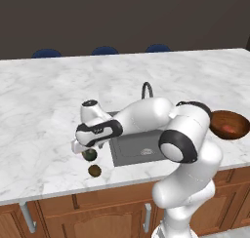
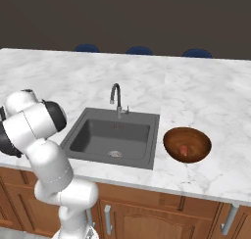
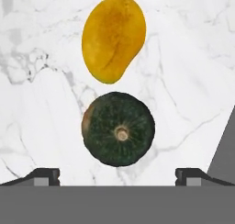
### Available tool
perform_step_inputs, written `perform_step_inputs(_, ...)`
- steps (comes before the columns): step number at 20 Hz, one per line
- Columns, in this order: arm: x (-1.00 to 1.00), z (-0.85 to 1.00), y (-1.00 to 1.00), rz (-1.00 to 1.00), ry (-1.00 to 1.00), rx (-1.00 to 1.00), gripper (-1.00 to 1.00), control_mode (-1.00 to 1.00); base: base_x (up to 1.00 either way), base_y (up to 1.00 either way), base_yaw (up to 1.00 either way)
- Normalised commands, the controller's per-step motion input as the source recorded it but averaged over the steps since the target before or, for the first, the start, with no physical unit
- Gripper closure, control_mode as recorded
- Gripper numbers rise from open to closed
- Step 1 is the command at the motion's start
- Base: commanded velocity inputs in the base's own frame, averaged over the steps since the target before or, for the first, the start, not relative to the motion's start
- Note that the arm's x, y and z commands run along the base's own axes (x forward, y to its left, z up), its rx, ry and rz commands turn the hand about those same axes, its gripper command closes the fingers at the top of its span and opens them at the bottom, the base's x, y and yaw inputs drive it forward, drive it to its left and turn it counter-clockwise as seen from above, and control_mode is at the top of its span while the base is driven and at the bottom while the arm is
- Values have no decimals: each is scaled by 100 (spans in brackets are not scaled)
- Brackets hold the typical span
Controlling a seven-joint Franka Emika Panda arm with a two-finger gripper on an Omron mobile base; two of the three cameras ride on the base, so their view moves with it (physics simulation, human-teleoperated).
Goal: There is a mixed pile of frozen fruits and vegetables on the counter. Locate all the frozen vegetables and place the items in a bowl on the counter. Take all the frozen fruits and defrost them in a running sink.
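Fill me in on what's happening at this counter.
The arm is sorting frozen produce. Its open gripper hangs over the dark green ball on the counter, left of the sink, not yet gripping it. The yellow-orange fruit lies just beyond the ball, and the olive-brown ball sits nearer the counter's edge. The red-orange piece is already in the bowl.

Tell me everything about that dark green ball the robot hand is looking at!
The dark green ball is round, with faint ribs running out from a small pale stem scar in its middle and a brownish patch on one edge, like a little squash. It sits on the white marble counter, just beside the yellow-orange fruit. The open gripper hovers above it without touching.
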Motion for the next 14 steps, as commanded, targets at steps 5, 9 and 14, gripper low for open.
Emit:
perform_step_inputs(5, 29, -23, 0, 3, 0, 0, -100, -100, 0, 0, 0)
perform_step_inputs(9, 18, -21, 4, 1, 0, 0, -100, -100, 0, 0, 0)
perform_step_inputs(14, 12, -24, 23, 0, 0, 0, -100, -100, 0, 0, 0)
